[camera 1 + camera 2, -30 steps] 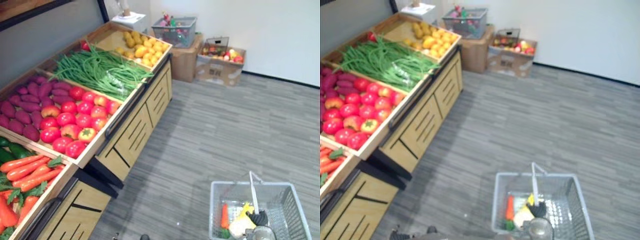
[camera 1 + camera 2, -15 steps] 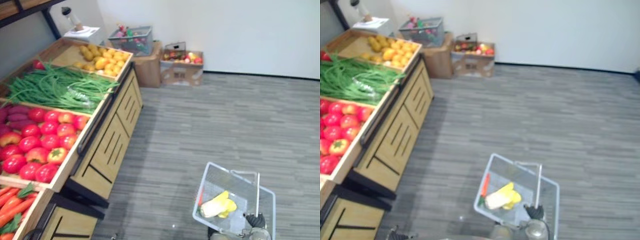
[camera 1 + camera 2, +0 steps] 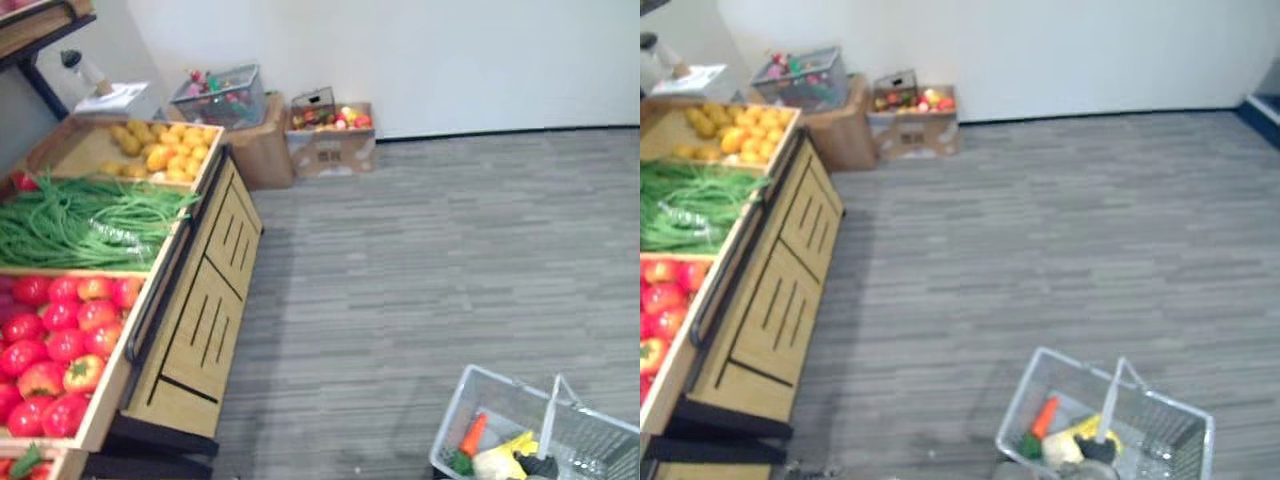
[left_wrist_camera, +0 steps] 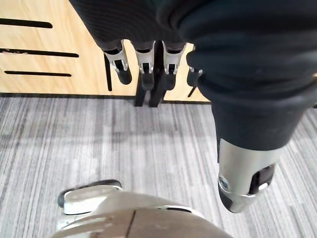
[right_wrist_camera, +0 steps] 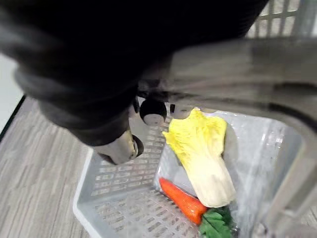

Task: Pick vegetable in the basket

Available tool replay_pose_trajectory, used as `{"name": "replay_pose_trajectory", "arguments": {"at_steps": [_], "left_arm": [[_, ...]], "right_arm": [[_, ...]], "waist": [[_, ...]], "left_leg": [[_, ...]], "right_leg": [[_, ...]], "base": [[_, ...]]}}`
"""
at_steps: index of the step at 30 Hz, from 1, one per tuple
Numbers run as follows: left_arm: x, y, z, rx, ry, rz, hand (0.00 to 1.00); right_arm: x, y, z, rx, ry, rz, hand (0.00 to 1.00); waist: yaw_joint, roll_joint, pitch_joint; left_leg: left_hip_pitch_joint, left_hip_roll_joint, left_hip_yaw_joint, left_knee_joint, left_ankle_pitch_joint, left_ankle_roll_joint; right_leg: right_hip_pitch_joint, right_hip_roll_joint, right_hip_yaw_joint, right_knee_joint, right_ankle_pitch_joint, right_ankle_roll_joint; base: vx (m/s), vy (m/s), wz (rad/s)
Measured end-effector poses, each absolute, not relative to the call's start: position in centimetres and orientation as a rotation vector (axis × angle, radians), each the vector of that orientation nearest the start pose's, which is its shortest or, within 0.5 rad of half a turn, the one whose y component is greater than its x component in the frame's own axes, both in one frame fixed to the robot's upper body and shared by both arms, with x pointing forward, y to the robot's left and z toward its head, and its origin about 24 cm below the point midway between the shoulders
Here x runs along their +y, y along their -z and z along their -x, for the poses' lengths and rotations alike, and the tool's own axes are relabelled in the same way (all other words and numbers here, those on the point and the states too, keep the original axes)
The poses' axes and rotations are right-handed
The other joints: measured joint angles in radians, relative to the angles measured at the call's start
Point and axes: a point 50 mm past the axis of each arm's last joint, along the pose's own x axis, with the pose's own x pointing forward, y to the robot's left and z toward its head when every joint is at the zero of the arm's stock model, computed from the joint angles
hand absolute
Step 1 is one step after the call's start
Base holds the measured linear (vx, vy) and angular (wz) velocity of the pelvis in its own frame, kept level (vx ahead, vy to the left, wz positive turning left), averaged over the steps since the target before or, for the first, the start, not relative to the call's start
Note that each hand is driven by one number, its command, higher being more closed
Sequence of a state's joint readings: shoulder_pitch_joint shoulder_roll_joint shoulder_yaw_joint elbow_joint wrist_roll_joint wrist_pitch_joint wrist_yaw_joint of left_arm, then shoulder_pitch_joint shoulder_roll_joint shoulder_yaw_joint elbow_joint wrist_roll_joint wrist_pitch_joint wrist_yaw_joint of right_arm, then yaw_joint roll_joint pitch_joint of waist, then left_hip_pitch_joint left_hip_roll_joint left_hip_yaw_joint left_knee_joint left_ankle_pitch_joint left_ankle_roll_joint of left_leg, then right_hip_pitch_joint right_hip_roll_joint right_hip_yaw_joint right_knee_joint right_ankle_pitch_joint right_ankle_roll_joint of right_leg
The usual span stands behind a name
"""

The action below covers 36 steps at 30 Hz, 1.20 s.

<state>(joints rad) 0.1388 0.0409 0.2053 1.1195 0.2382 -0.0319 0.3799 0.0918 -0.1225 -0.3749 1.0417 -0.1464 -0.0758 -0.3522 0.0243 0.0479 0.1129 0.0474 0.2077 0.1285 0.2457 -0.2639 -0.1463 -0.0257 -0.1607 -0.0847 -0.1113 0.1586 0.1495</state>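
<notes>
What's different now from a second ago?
The camera swung right, so the stand slid left in view, and both hands moved sideways. The right hand still holds the basket by its handle, carrot and cabbage still inside. The left hand hangs open.

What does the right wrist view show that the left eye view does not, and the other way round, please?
Right wrist view: up close, the right hand curled round the handle, and the cabbage with its pale stalk lying beside the carrot and its green top. Left eye view: the wooden stand with tomatoes, green beans and yellow fruit, plus cardboard boxes by the wall. Both: the grey basket holding cabbage and carrot.
</notes>
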Motion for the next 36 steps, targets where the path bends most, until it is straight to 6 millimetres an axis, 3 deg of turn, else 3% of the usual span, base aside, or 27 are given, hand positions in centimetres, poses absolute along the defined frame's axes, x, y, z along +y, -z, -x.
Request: {"name": "replay_pose_trajectory", "arguments": {"at_steps": [4, 9, 14, 22, 36], "left_arm": [[21.3, 16.7, -4.4, 1.251, -0.5, -0.317, 0.0], [21.1, 16.8, -3.9, 1.281, -0.502, -0.306, 0.0], [21.1, 16.9, -4.0, 1.274, -0.461, -0.311, 0.0], [20.9, 16.9, -4.3, 1.258, -0.411, -0.319, 0.0], [20.5, 17.3, -4.0, 1.303, -0.335, -0.311, 0.0]], "right_arm": [[-23.9, 15.9, -5.9, 1.132, 0.793, 0.035, 1.0], [-23.5, 16.2, -4.3, 1.165, 0.815, -0.015, 1.0], [-23.3, 16.2, -4.5, 1.163, 0.789, -0.027, 1.0], [-23.5, 16.2, -4.4, 1.167, 0.767, -0.013, 1.0], [-23.1, 16.5, -4.8, 1.191, 0.672, 0.01, 1.0]], "waist": [[-0.006, -0.028, -0.011], [-0.027, -0.018, -0.033], [-0.028, -0.018, -0.034], [-0.022, -0.027, -0.029], [-0.021, 0.002, -0.047]], "left_leg": [[0.06, -0.023, 0.061, -0.093, -0.006, -0.011], [0.133, -0.036, 0.13, -0.138, -0.005, -0.012], [0.167, -0.049, 0.169, -0.141, -0.005, -0.012], [0.145, -0.035, 0.13, -0.139, -0.004, -0.011], [0.134, -0.004, 0.079, -0.16, 0.012, -0.026]], "right_leg": [[-0.022, -0.015, 0.037, -0.002, 0.006, 0.009], [-0.019, -0.014, 0.053, 0.004, 0.01, 0.015], [-0.012, -0.017, 0.063, 0.005, 0.013, 0.019], [-0.005, -0.015, 0.012, -0.002, 0.004, 0.008], [-0.003, 0.011, -0.048, -0.003, 0.003, 0.007]], "base": [[0.03, 0.064, -0.31], [0.09, 0.039, -0.35], [0.01, 0.008, -0.25], [-0.03, -0.057, 0.13], [0.01, -0.036, 0.08]]}}
